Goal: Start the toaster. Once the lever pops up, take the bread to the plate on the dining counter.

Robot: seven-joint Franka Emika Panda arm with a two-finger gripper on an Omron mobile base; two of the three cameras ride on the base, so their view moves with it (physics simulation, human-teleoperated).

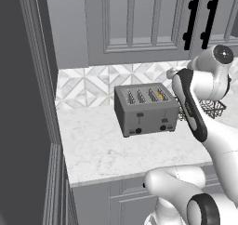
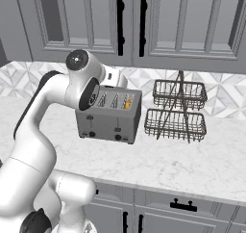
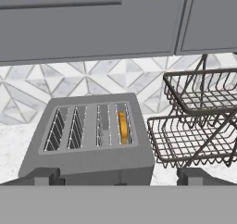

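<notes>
The grey four-slot toaster (image 1: 146,110) (image 2: 110,115) (image 3: 88,149) stands on the marble worktop against the tiled wall. The bread (image 1: 161,95) (image 2: 128,102) (image 3: 122,127) sits edge-up, deep in the rightmost slot. On the toaster's front, the right lever (image 1: 165,121) sits lower than the left lever (image 1: 140,115). My gripper (image 3: 119,177) hangs above and just in front of the toaster, open, with nothing between its fingers (image 3: 44,177). The plate and the dining counter are out of view.
A two-tier dark wire basket (image 1: 211,109) (image 2: 175,112) (image 3: 199,121) stands right beside the toaster. Grey wall cabinets (image 2: 134,20) hang overhead. A tall dark panel (image 1: 23,103) closes the worktop's left end. Bare marble (image 1: 107,149) lies in front of the toaster.
</notes>
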